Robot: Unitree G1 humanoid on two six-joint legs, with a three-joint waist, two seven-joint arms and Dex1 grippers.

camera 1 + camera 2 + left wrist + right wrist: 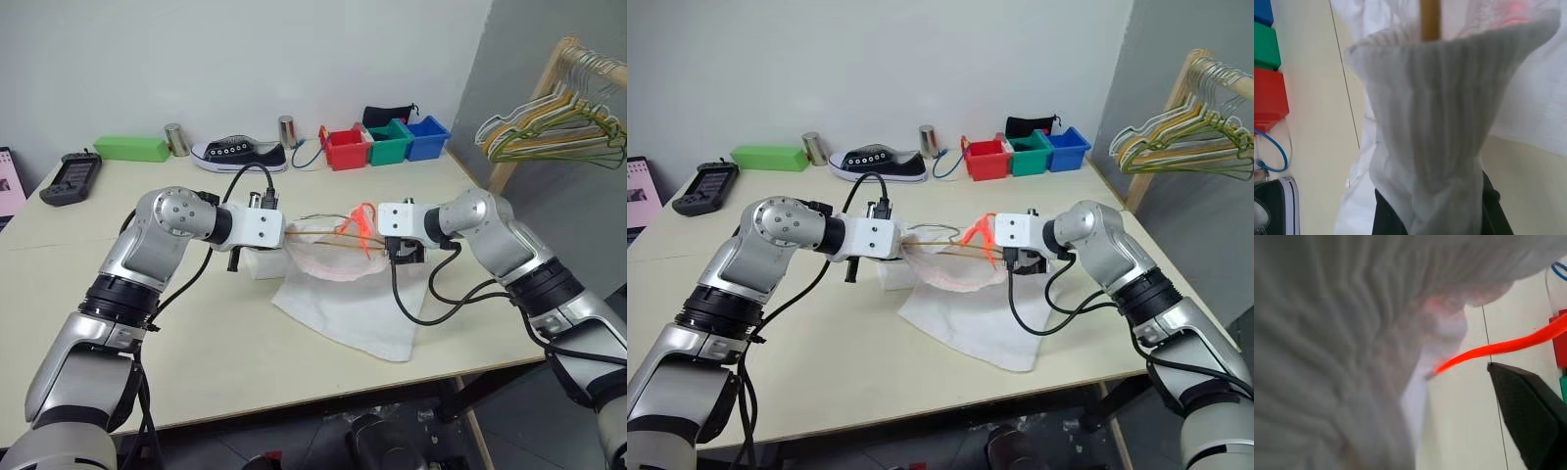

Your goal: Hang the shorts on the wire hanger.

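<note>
Head views, shorts: the shorts lie near the middle of the table, the legs spread flat toward the front edge, the gathered waistband lifted off the surface and stretched between the two arms
Head views, drawstring: the orange drawstring stands up from the raised waistband, just beside the right gripper
Head views, wire hanger: the wire hanger runs as a thin yellowish bar through the open waistband, from the left gripper toward the right one
Head views, left gripper: the left gripper sits at the waistband's left end, fingers closed tight on the fabric
Head views, right gripper: the right gripper is at the waistband's right end by the drawstring
Head views, surroundings: a black-and-white sneaker, red, green and blue bins, a green box and a black handheld device line the back of the table; a bunch of hangers hangs on a wooden rack to the right
Left wrist view: ribbed white waistband bunches between the black fingers, which pinch it; the yellowish hanger bar shows behind the fabric
Right wrist view: one black finger stands clear of the shorts with bare table between them, so the fingers are spread and hold nothing; the drawstring crosses just above it
</note>
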